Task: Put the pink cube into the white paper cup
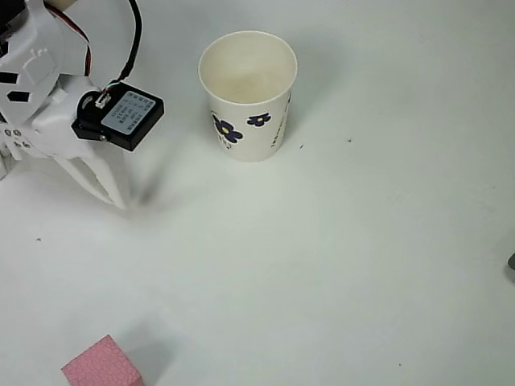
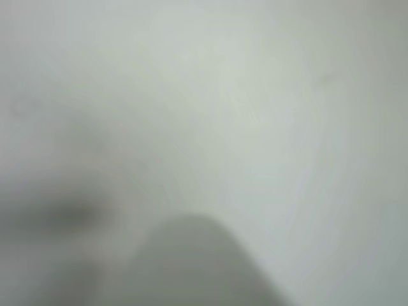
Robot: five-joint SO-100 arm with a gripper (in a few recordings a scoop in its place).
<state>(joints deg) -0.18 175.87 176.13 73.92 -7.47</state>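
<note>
The white paper cup (image 1: 248, 92) stands upright at the top centre of the overhead view, its cream inside bare and blue flowers on its side. At the bottom left edge the pink cube (image 1: 102, 366) lies on the table, partly cut off by the frame. My white gripper (image 1: 121, 201) comes in from the upper left, its two thin fingers meeting at the tips, shut with nothing in them. It sits left of the cup and well above the cube in the picture. The wrist view is a blur of pale table with a grey finger (image 2: 197, 268) at the bottom.
The white table (image 1: 346, 265) spreads bare to the right and between gripper and cube. A black servo with a label (image 1: 121, 117) rides on the wrist. A small dark object (image 1: 511, 261) touches the right edge.
</note>
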